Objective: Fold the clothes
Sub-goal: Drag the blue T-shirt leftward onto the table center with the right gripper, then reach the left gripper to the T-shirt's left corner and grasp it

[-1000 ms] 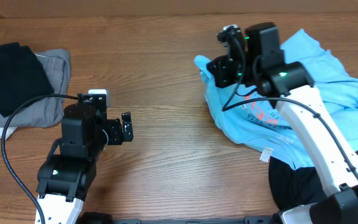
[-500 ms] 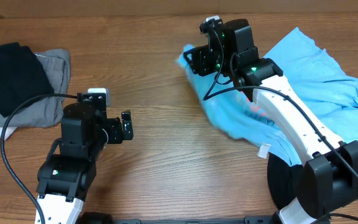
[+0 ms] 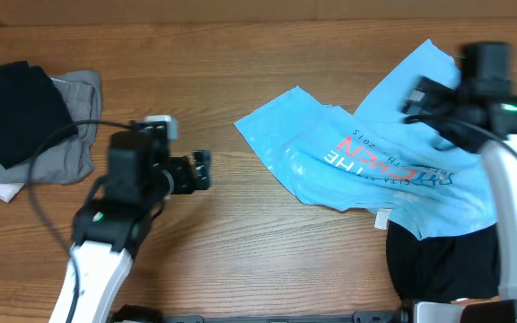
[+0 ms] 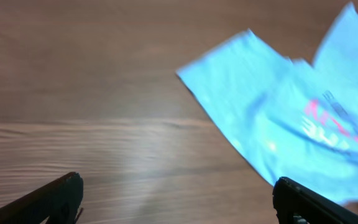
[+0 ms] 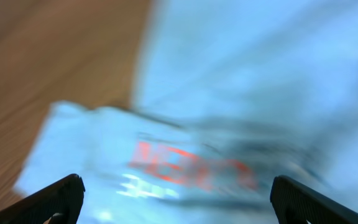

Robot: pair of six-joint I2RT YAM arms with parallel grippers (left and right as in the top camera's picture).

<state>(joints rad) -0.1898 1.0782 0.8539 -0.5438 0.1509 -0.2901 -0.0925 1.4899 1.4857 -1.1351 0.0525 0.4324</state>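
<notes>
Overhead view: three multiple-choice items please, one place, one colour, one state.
1. Where in the overhead view is the grey and black pile? A centre B left edge C right edge
2. The big lettering on the blue T-shirt is: A red B yellow C green
3. The left pincer is: A shut on cloth B shut, empty C open, empty
Answers: 1 B, it lies at the far left of the table; 2 A, red letters show on the cloth; 3 C, its fingers stand wide apart over bare wood.

Sky-blue cloth T-shirt (image 3: 330, 170), soft and matt, smooth faintly glossy brown wood-grain table (image 3: 240, 247), matt black cloth garment (image 3: 16, 108), matt grey cloth garment (image 3: 81, 94)
</notes>
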